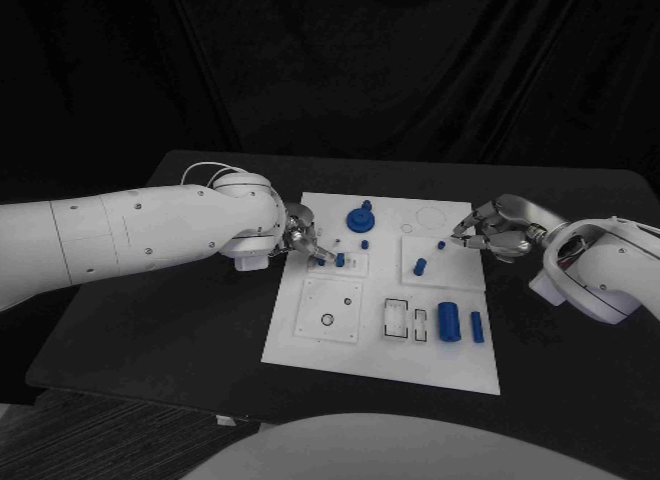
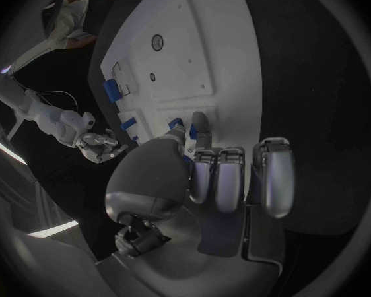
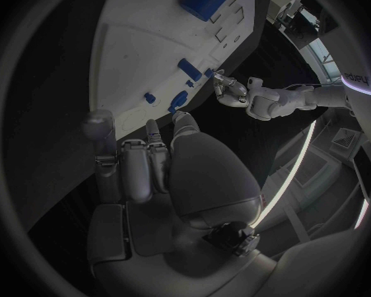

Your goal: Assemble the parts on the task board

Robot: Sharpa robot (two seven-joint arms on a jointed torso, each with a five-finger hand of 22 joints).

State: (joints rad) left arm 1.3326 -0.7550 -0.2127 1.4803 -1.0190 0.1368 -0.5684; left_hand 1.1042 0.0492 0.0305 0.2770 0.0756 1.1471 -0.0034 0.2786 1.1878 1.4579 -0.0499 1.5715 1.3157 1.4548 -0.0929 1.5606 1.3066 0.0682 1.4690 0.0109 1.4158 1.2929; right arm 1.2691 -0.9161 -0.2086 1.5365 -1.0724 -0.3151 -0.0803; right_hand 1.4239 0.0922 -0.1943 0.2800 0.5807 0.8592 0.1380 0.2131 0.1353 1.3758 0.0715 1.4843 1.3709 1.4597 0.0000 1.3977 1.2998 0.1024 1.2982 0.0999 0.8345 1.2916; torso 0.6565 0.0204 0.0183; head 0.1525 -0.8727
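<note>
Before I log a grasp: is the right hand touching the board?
Apart. In the head view the right hand reaches in over the board's right edge; its fingertips are held well above the board.

The scene is dimly lit against black drapery; the white rectangular task board (image 1: pixel 385 340) is rendered brightest. Wrist views are strongly bent and darkened toward their rims.

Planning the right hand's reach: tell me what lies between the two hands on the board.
In the head view, between the left hand and right hand stands a blue knobbed part; past it is a white plate with blue pegs on it.
</note>
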